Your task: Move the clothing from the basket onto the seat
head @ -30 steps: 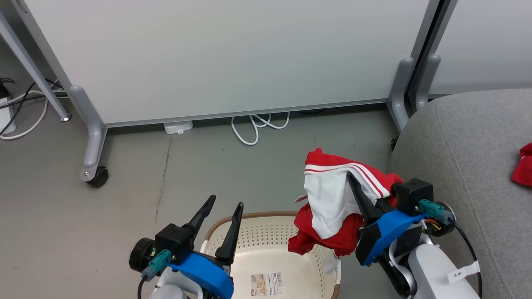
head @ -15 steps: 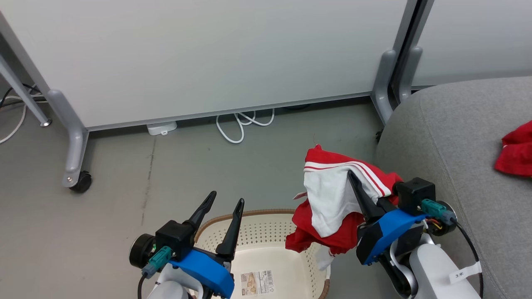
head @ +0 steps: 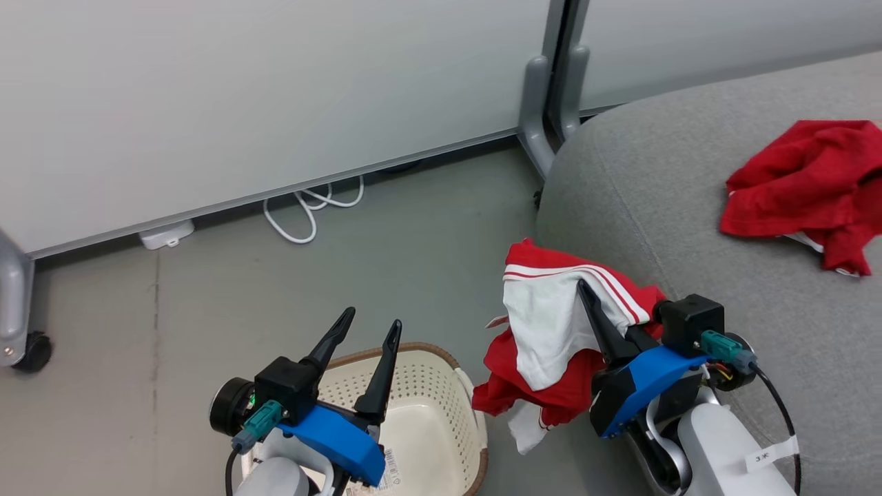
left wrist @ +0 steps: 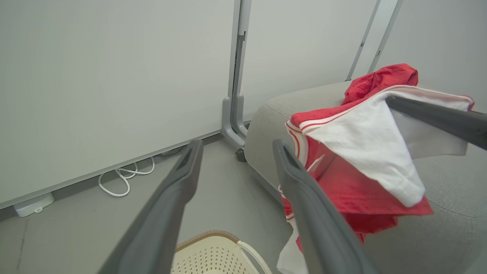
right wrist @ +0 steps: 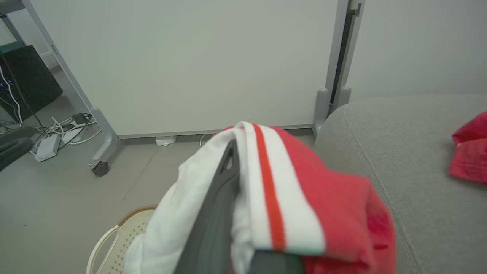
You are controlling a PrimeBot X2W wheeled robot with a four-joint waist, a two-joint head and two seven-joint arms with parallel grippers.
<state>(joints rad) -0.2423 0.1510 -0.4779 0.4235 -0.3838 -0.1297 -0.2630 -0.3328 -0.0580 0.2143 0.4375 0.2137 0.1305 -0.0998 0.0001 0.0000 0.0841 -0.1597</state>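
Observation:
My right gripper is shut on a red and white piece of clothing that hangs in the air beside the grey seat's rounded edge. That same clothing drapes over my right fingers in the right wrist view, and it shows as red and white clothing in the left wrist view. Another red piece of clothing lies crumpled on the seat. My left gripper stands open above the cream basket, holding nothing. The basket's inside, where visible, is bare.
White partition panels on grey wheeled feet stand behind the floor area. A coiled white cable and a small white box lie under the panel. A caster is at far left.
The whole view has swung right, bringing more of the seat and the lying red clothing into view. Both grippers keep their poses, the right one still holding its garment.

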